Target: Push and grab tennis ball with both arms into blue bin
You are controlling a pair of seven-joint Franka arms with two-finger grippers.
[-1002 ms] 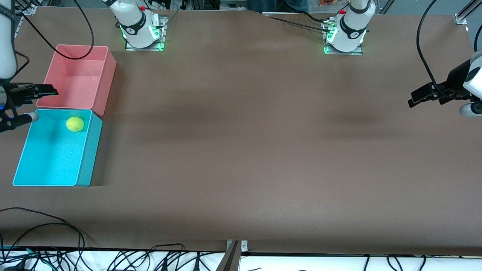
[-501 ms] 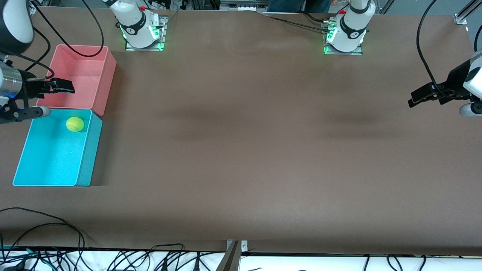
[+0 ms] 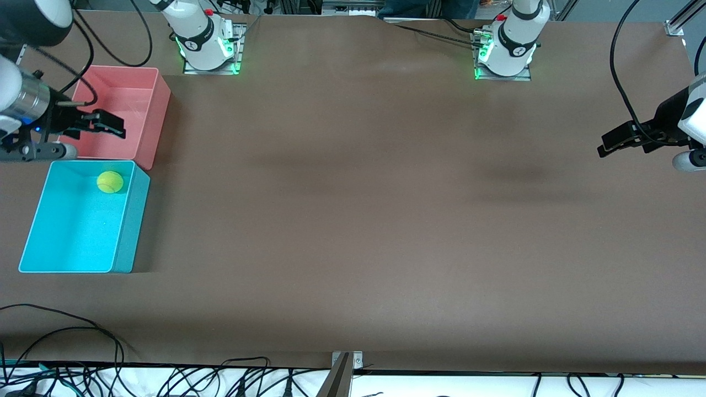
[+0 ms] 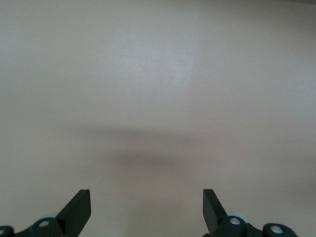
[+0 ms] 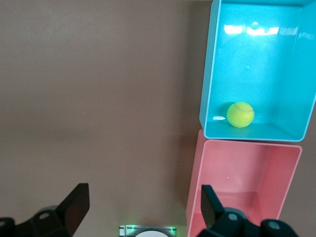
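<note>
The tennis ball [image 3: 110,182] lies in the blue bin [image 3: 131,220], in the corner nearest the pink bin. It also shows in the right wrist view [image 5: 240,114], against the wall of the blue bin [image 5: 208,74]. My right gripper [image 3: 110,125] is open and empty, up in the air over the pink bin; its jaws stand wide apart in the right wrist view [image 5: 144,200]. My left gripper [image 3: 606,144] waits open and empty over bare table at the left arm's end, and its wrist view [image 4: 146,202] shows only table.
The pink bin [image 3: 157,110] stands against the blue bin, farther from the front camera; it also shows in the right wrist view [image 5: 247,187]. The arm bases [image 3: 207,47] [image 3: 507,52] stand at the table's back edge. Black cables [image 3: 83,331] lie along the front edge.
My right gripper has moved from beside the blue bin's corner toward the robot bases and out over the pink bin. The ball and the left arm have not moved.
</note>
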